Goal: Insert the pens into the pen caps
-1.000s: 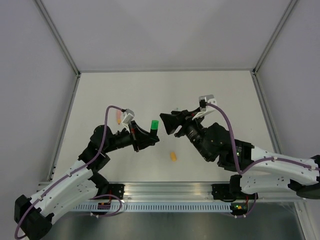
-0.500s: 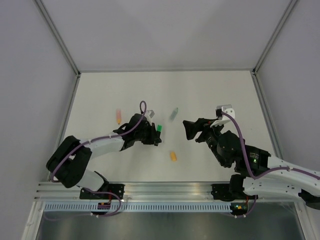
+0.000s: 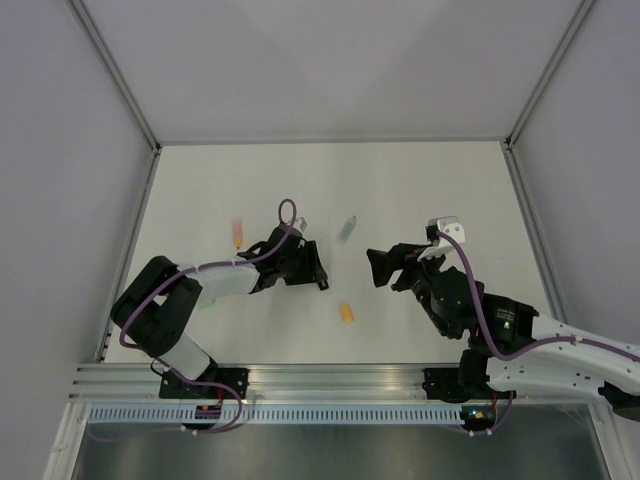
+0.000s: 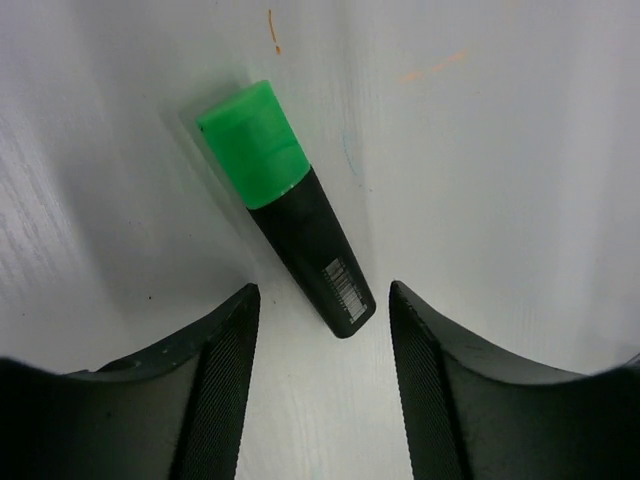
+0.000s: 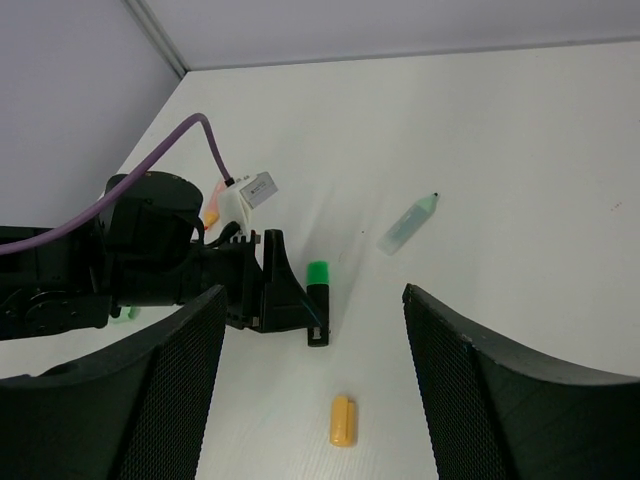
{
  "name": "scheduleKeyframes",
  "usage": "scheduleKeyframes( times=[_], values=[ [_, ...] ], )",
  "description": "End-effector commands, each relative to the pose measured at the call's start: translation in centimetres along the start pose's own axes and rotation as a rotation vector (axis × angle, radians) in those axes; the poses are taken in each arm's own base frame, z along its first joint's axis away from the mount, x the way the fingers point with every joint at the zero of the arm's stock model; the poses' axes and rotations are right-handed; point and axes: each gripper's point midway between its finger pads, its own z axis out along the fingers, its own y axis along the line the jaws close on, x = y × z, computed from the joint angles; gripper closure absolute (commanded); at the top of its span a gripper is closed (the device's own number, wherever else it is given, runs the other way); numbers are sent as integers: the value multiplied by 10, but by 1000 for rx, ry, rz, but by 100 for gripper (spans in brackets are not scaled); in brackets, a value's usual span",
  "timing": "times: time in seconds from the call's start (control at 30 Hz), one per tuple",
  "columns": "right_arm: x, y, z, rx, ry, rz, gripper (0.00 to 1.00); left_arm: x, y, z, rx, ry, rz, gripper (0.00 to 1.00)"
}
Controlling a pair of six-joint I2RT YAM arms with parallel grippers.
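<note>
a white surface (image 3: 430, 180) inside a pale grey walled enclosure, seen from above. two black-and-white robot arms reach in from the near edge toward the middle. the left hand (image 4: 322, 295) is low over the surface, its fingers spread wide and gripping nothing. a black highlighter (image 4: 318, 262) lies flat between those fingers, touching neither, with the green cap (image 4: 255, 140) fitted on its end. the right hand (image 3: 380, 267) hangs just to the right, fingers also wide apart and empty. a pale mint-green marker (image 3: 347, 228) lies farther back between the two hands; whether it is capped cannot be told. the pink-orange pen (image 3: 237, 232) lies at the far left, well apart from the orange-yellow cap (image 3: 346, 312) near the front centre. judging from this, one pair looks joined. the pink-orange pen and the orange-yellow cap are yet to be picked up and pushed together.
</note>
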Motion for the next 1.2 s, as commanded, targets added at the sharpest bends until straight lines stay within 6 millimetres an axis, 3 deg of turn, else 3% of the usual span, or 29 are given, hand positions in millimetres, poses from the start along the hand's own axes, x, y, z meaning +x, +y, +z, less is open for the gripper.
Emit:
scheduleKeyframes(
  times=[0.0, 0.13, 0.17, 0.2, 0.23, 0.27, 0.3, 0.37, 0.4, 0.43, 0.47, 0.5, 0.53, 0.57, 0.6, 0.63, 0.7, 0.73, 0.9, 1.17],
  values=[
    [-3, 0, 2, 3, -8, -18, 23, -13, 0, -7, -34, -46, -19, 37],
    [-6, -1, 20, 62, 14, -22, 22, -26, -3, -25, -62, -76, 3, 30],
    [8, 1, 36, 89, 61, -55, 22, -34, -9, -34, -50, -101, 16, 29],
    [2, -1, 52, 84, 96, -15, 22, -39, -12, -40, -46, -109, 44, 27],
    [10, -4, 66, 83, 142, -2, 22, -51, -15, -48, -59, -148, 60, 24],
    [32, -6, 87, 96, 220, -4, 23, -58, -17, -62, -62, -172, 92, 21],
    [27, -13, 102, 115, 225, 40, 24, -64, -17, -70, -74, -199, 103, 14],
    [48, -25, 128, 180, 268, 28, 23, -80, -12, -87, -119, -280, 142, 1],
    [45, -30, 141, 182, 270, 61, 23, -90, -13, -102, -122, -343, 140, 0],
    [51, -31, 152, 184, 290, 93, 23, -94, 0, -109, -177, -393, 132, 0],
    [74, -38, 168, 213, 348, 97, 23, -102, -2, -116, -165, -454, 128, 0],
    [70, -40, 181, 217, 352, 123, 23, -99, 4, -124, -157, -494, 131, 0],
    [98, -49, 196, 265, 410, 112, 24, -99, 4, -127, -140, -523, 136, 0],
    [108, -54, 204, 294, 438, 104, 24, -104, 0, -133, -111, -572, 130, 0],
    [102, -52, 217, 305, 428, 111, 24, -94, 9, -130, -119, -570, 125, 0],
    [130, -63, 228, 356, 482, 102, 25, -97, 7, -141, -96, -611, 116, 0],
    [137, -64, 245, 378, 500, 111, 26, -96, 8, -146, -68, -652, 105, 0],
    [158, -73, 253, 412, 532, 102, 27, -98, 1, -155, -32, -674, 113, 0],
    [182, -92, 272, 505, 549, 132, 30, -94, 1, -160, -13, -685, 107, 1],
    [218, -116, 265, 608, 612, 77, 36, -92, 3, -162, -12, -686, 91, 1]
  ],
)
